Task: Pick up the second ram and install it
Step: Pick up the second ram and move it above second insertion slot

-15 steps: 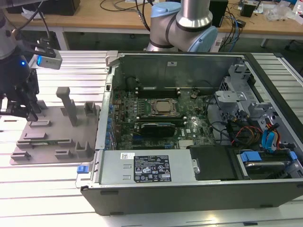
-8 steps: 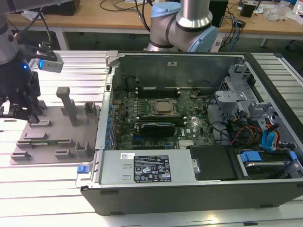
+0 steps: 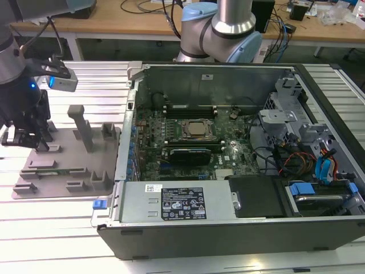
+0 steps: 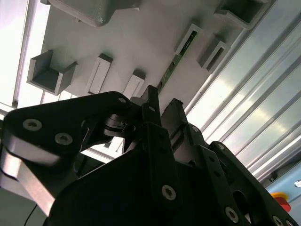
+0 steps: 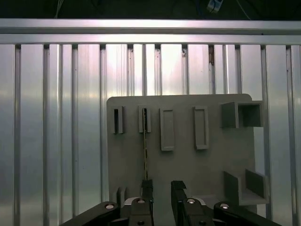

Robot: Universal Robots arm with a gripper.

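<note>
Gripper (image 5: 162, 192) low over the far left part of a grey holder plate (image 5: 188, 165), at the exterior view's left. Jaws parted by a modest gap, with nothing between them.

Second ram (image 5: 145, 155) standing on its long edge in the plate. Far end tucked into a small bracket (image 5: 145, 120); near end in a second bracket, well below the fingers, not inside the gap. Hence not yet grasped, and not being touched.

Likely purpose of the edge-up seating: both flat faces offered sideways to the jaws, so that a plain squeeze across the thin board is enough for a hold. Likely purpose of the brackets: to keep so narrow a stick from toppling and to fix it at a known place.

Plate flat on a ribbed aluminium surface (image 5: 61, 117), with further brackets and pockets moulded into it, apparently one seat per part.

Open computer case (image 3: 217, 231) just beside the plate, toward the exterior view's right, lying on its side with the cover off. Motherboard (image 3: 228, 157) thereby turned face up, presumably to allow a straight push down from above. Processor socket (image 3: 197, 130) at mid-board, with long memory slots (image 3: 188, 109) just beside it, well apart from the ram.

As judged from this layout: early in the pick-up step, with neither lift nor install begun.
</note>
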